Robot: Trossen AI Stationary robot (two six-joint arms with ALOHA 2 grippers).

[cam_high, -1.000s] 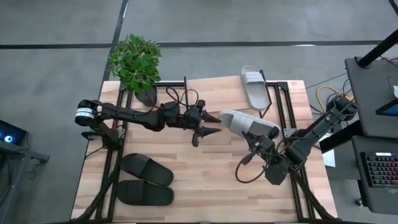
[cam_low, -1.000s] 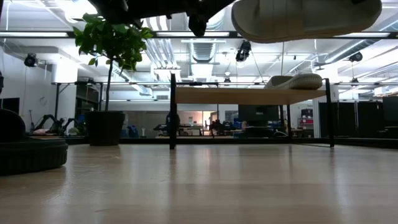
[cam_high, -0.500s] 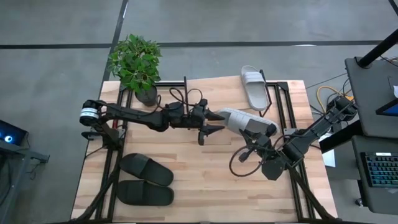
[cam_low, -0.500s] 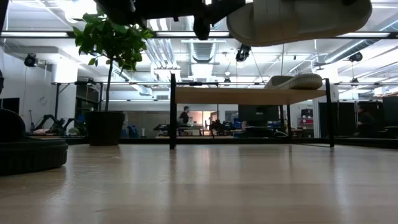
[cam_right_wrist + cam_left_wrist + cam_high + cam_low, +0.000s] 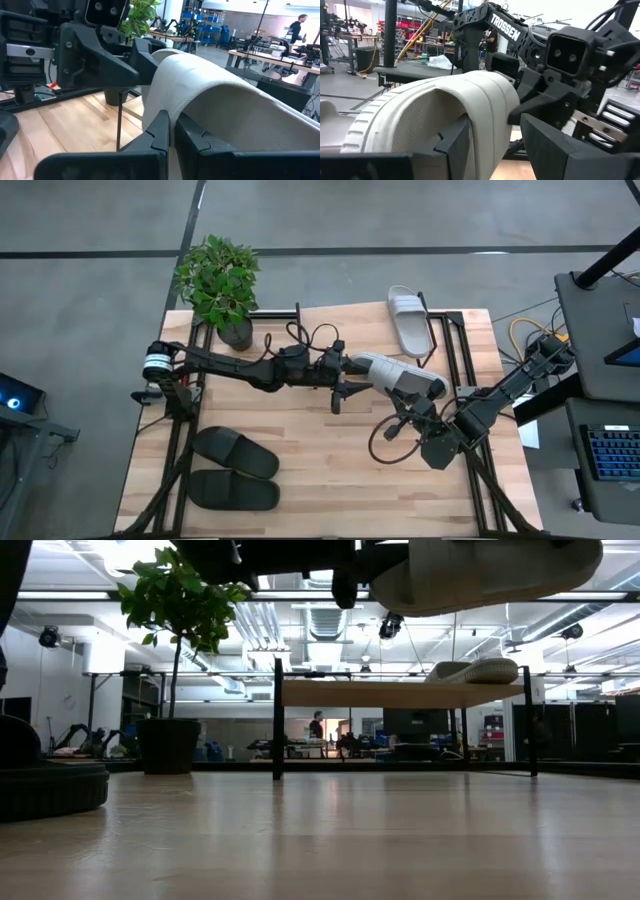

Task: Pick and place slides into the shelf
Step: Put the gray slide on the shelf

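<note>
Over mid-bench, toward the right edge, my right tool [image 5: 425,402] is clamped on the grey-white slide [image 5: 397,376]'s strap, left tool [image 5: 345,372] spread around its toe. Light, squishy foam, so strap's the handle.

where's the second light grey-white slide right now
In the high view, the light grey-white slide is held above the table's middle between the left gripper and right gripper, before the shelf.

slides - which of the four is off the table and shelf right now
The grey-white slide held in mid-air by the right claw; its twin lies on the shelf, the black pair on the table.
</note>
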